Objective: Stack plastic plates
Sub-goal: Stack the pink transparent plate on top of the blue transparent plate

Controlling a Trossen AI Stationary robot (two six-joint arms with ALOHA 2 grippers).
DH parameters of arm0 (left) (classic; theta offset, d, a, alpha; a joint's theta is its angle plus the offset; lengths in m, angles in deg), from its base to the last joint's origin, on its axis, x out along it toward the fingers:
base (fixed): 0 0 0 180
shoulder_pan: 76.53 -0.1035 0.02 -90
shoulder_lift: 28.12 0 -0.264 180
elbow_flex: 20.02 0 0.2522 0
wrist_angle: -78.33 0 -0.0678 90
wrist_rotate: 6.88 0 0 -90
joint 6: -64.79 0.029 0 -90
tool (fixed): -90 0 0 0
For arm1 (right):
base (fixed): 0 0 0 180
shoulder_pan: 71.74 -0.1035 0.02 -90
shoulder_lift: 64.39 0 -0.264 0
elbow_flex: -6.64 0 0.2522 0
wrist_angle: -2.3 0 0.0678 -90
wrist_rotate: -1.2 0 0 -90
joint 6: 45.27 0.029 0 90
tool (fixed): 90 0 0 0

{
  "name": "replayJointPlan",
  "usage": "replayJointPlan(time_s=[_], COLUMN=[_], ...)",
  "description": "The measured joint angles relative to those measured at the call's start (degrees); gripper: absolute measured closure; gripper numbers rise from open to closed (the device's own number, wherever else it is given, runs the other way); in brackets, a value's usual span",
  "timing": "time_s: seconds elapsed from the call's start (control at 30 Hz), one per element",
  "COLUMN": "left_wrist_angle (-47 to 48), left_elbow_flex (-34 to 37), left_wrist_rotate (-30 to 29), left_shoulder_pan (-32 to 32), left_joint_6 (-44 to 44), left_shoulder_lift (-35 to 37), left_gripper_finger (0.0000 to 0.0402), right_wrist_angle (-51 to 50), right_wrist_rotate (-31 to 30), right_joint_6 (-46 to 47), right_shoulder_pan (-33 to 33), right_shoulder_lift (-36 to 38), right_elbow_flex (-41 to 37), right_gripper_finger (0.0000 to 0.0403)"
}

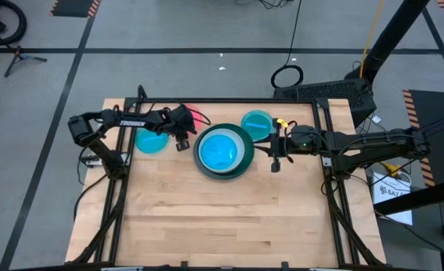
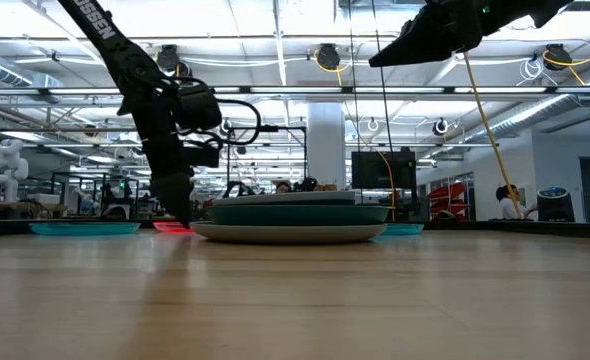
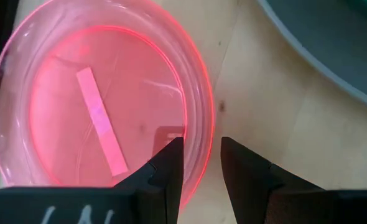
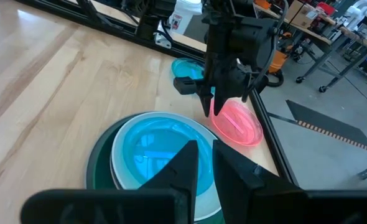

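A stack of plates (image 1: 222, 150) stands mid-table: large grey and dark green ones below, a blue one on top (image 4: 155, 152). A small pink-red plate (image 3: 102, 99) lies flat on the table at the far left of the stack. My left gripper (image 3: 199, 152) is open, pointing down, one finger over the plate's inside and one outside its rim. Two bright blue plates (image 1: 151, 141) (image 1: 256, 124) lie flat left and far right of the stack. My right gripper (image 4: 203, 152) is empty, slightly open, raised at the stack's right.
Black frame rails (image 1: 323, 135) run along the table's left, right and far edges, close behind the pink-red plate. The near half of the wooden table (image 1: 222, 218) shows bare wood. A person (image 2: 505, 200) stands far off in the room.
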Motion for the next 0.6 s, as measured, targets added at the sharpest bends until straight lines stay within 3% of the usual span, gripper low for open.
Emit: replayJointPlan(time_s=[0.6], left_wrist_angle=[-1.8], left_elbow_flex=[-0.02], left_wrist_rotate=[-0.44], left_shoulder_pan=[-0.35], left_joint_6=[0.63], left_shoulder_lift=[-1.42], left_gripper_finger=[0.0289], right_wrist_angle=[-1.07], right_wrist_rotate=[0.0], right_joint_6=[0.72], right_shoulder_pan=[0.0], right_shoulder_lift=[0.0], right_elbow_flex=[0.0], right_gripper_finger=[0.0358])
